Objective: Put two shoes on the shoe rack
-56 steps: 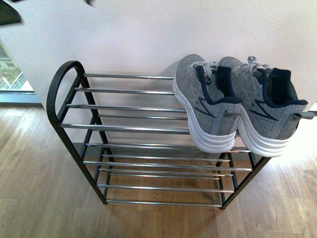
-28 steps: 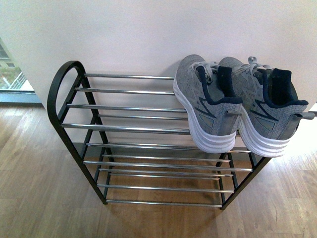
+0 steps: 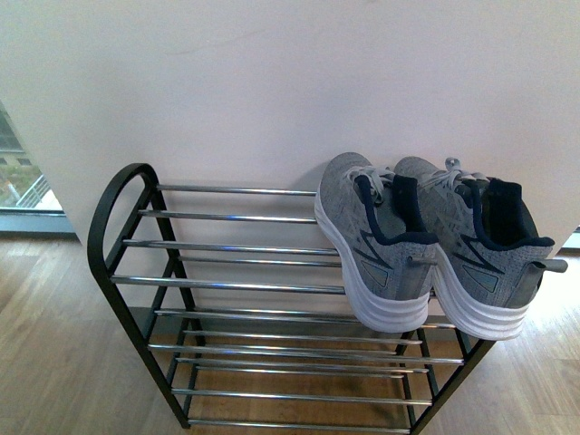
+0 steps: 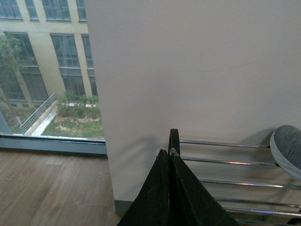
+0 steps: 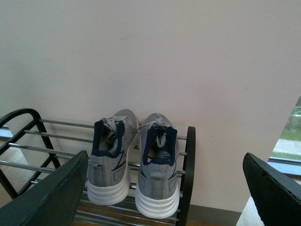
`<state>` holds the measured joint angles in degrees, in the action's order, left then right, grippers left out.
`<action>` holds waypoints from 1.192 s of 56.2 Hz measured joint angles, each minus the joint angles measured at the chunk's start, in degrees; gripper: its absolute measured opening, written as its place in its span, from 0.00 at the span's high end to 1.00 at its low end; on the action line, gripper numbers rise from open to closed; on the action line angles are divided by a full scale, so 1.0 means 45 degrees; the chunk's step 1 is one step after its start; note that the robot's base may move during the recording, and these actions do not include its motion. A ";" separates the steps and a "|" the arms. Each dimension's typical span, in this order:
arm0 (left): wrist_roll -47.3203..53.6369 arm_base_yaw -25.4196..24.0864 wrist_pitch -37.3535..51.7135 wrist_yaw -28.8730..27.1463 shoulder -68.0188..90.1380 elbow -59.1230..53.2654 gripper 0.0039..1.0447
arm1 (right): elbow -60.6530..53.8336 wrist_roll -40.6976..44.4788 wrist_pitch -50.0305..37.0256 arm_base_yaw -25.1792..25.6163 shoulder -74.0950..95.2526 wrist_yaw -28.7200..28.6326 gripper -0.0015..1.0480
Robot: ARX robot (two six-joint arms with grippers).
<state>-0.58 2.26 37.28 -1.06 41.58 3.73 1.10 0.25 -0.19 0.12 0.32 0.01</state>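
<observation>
1. Grey sneakers (image 3: 381, 272): no readable wording. Each side carries a dark angular emblem, brand not legible.
2. Shoe rack (image 3: 227, 285): no readable label or number.
3. Wall (image 3: 272, 91): no readable sign.

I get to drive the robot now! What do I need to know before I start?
Left gripper: shut, holding nothing.
Right gripper: open, empty, facing the sneakers' heels.
Things: left grey knit sneaker with white sole and right grey knit sneaker sit side by side on the top tier, at the right end of the black-framed shoe rack with chrome bars.
Done: two shoes are on the rack.
Left: probably nothing. The heels overhang the front bar, so maybe check they sit steady.
</observation>
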 joint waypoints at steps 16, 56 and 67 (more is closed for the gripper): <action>0.0005 -0.0461 -0.1001 0.0233 -0.1792 -0.0646 0.99 | 0.0005 -0.0005 0.0000 0.0000 0.0000 0.0000 0.09; 0.0005 -0.0461 -0.5110 0.0238 -0.6062 -0.0651 0.99 | 0.0000 -0.0005 0.0000 0.0000 0.0000 0.0000 0.09; 0.0005 -0.0457 -0.5819 0.0233 -0.6781 -0.0651 0.99 | 0.0000 -0.0005 0.0000 0.0000 0.0000 0.0000 0.09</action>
<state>-0.56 0.21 11.09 -0.01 11.07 0.80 1.10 0.23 -0.19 0.12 0.32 0.01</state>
